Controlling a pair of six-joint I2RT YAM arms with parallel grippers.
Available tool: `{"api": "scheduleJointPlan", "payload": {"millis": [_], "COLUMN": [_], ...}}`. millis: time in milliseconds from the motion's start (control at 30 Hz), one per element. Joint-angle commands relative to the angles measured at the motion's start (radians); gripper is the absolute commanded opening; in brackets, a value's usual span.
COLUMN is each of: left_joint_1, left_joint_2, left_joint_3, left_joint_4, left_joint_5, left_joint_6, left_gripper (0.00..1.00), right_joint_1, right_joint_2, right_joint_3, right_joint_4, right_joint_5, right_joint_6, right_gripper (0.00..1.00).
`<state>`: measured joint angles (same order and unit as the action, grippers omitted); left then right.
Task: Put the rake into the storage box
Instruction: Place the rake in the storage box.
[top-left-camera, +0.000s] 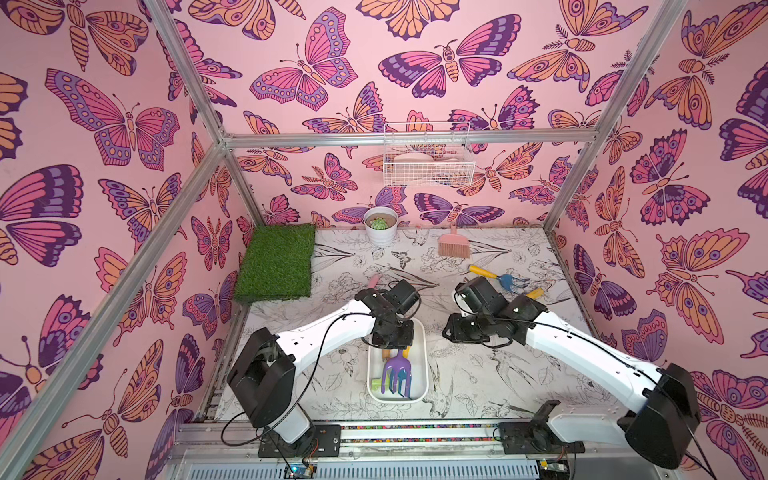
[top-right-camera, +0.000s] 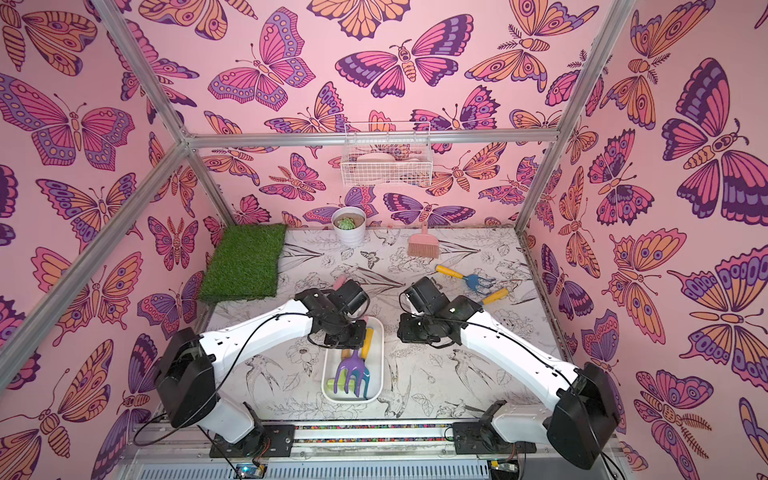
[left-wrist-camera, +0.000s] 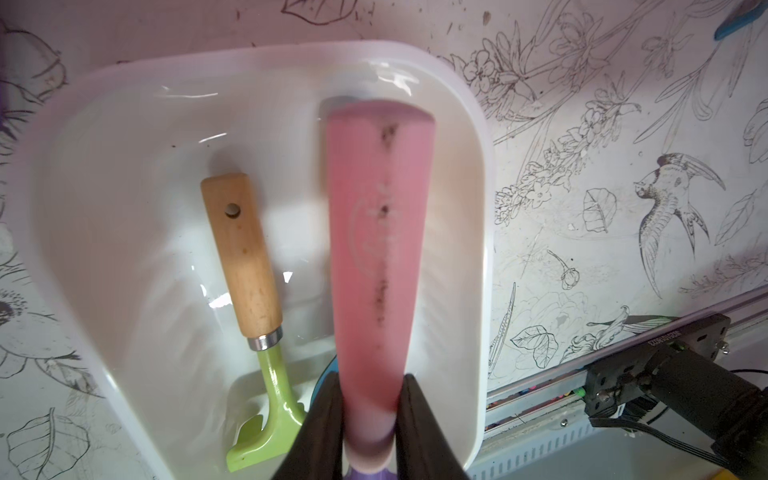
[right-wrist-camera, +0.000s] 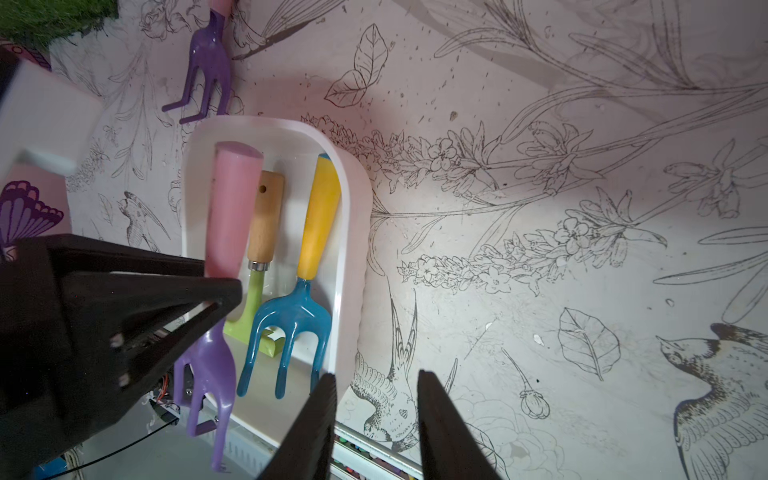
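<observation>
Rake (top-left-camera: 397, 370), pink handle clenched in the left pincer (left-wrist-camera: 371, 380), hangs over the storage box (left-wrist-camera: 124, 145), above a green tool (left-wrist-camera: 274, 374) and a blue fork (right-wrist-camera: 291, 316) lying inside. Right pincer (right-wrist-camera: 374, 380) stands released, grasping nothing, over the desk (right-wrist-camera: 582, 291) just beside the box.

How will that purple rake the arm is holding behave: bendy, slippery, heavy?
Probably stiff: the purple rake shows no sag in the left tool's pinch. Its glossy head looks slick, but the matte pink handle likely grips well. Pinched near the head, it seems unlikely to swing much.
</observation>
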<state>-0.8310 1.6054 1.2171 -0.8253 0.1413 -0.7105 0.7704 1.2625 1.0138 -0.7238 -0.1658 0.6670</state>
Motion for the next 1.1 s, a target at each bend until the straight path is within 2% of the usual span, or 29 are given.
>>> {"api": "scheduleJointPlan", "payload": {"millis": [0,467,533,600,700,833,1067], "left_joint_1": [-0.014,-0.035,-0.036,-0.036,-0.035,-0.035,-0.017], "left_joint_2": [0.031,0.059,0.053,0.041,0.018,-0.02,-0.084], "left_joint_3": [0.034,0.033,0.037,0.039,0.036,0.033,0.037], "left_joint_4": [0.024,0.04,0.039,0.039,0.037,0.03,0.017], "left_joint_5": [-0.013,-0.02,-0.022,-0.027,-0.04,-0.057,-0.103], "left_joint_6": [-0.012,-0.034,-0.029,-0.027,-0.022,-0.014,-0.004], "left_gripper": [0.0,0.0,0.08,0.3,0.46,0.5,0.43], "right_joint_1": [0.009,0.01,0.009,0.009,0.009,0.009,0.009], "right_joint_2": [-0.045,-0.109,-0.109,-0.107,-0.104,-0.094,-0.069], "right_joint_3": [-0.024,-0.069,-0.069,-0.069,-0.065,-0.052,-0.019], "right_joint_4": [-0.008,-0.022,-0.017,-0.014,-0.011,-0.008,-0.006], "right_joint_5": [0.036,0.049,0.046,0.044,0.042,0.041,0.04], "right_joint_6": [0.029,0.046,0.048,0.048,0.045,0.039,0.018], "right_gripper": [0.37,0.38,0.38,0.38,0.39,0.39,0.39]}}
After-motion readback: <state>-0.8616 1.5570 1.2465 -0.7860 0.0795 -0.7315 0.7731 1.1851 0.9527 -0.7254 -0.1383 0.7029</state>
